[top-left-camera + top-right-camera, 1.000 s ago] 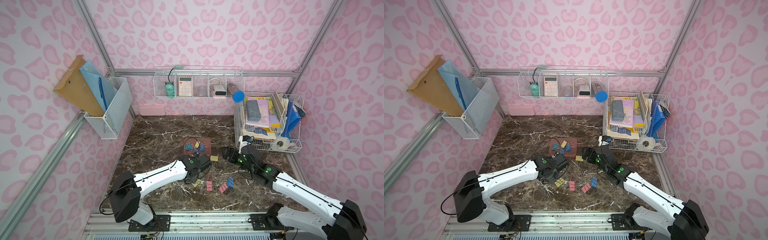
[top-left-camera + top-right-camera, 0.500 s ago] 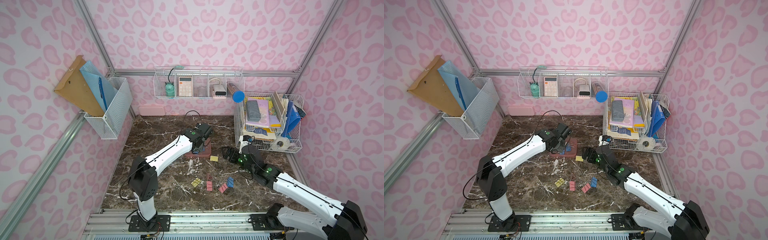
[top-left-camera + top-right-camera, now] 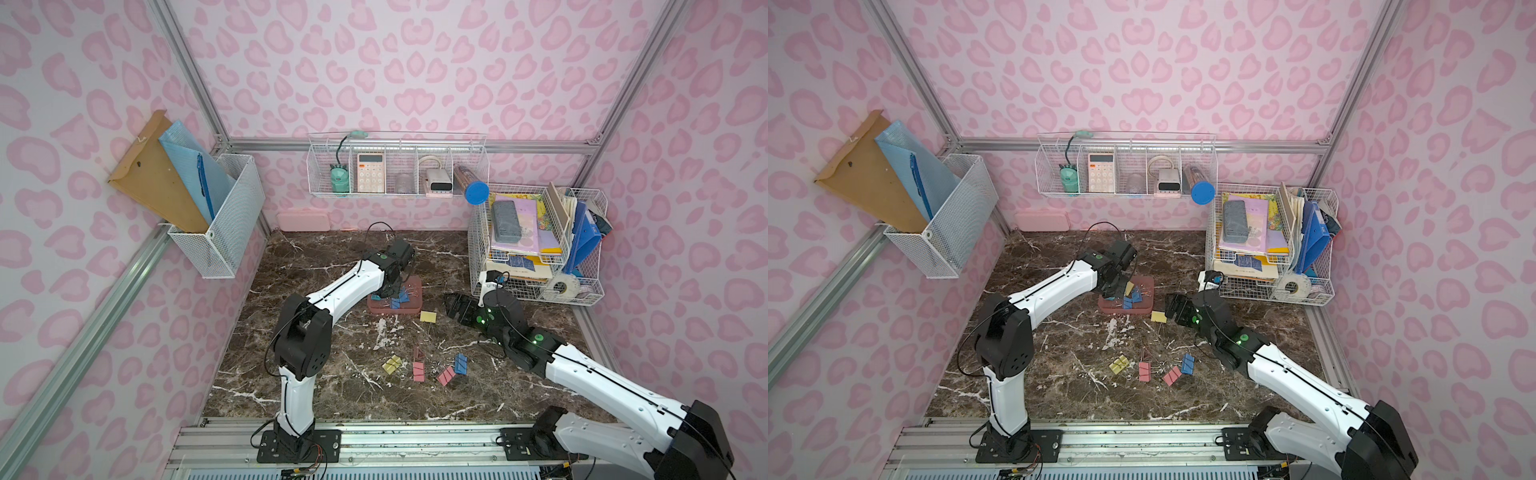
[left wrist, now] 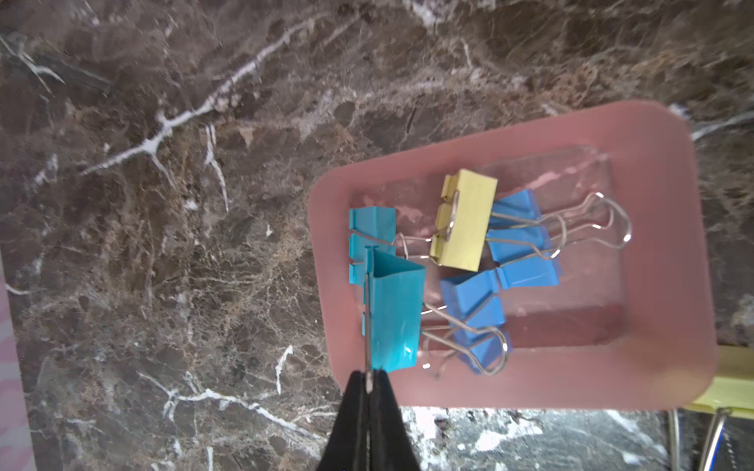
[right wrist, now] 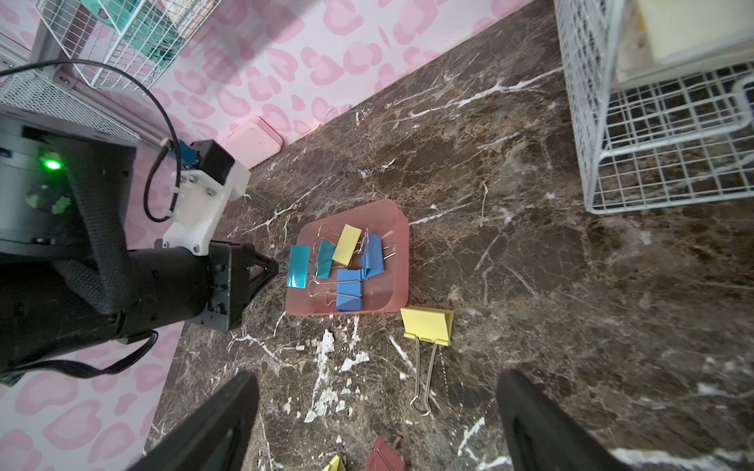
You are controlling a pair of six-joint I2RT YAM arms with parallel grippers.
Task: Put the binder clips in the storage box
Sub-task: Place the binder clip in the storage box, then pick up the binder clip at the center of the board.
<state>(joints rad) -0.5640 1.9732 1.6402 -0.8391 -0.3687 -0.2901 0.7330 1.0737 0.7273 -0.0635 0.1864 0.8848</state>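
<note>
Marble tabletop bears six loose binder clips (one storage box nearby).

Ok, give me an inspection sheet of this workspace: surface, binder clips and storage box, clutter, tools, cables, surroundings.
Surface: dark veined marble tabletop.
Job's things: storage box holds four binder clips; a yellow clip lies beside it; a loose cluster of about five lies nearer the arm bases.
Clutter: pale pink case at the back wall; wire rack of papers.
Tools: left tool shut on a teal clip by its wire handle, over the box's edge; right tool open, empty.
Cables: black cable loops above the left wrist, clear of clips.
Surroundings: pink patterned walls; wall shelf; folder basket.
</note>
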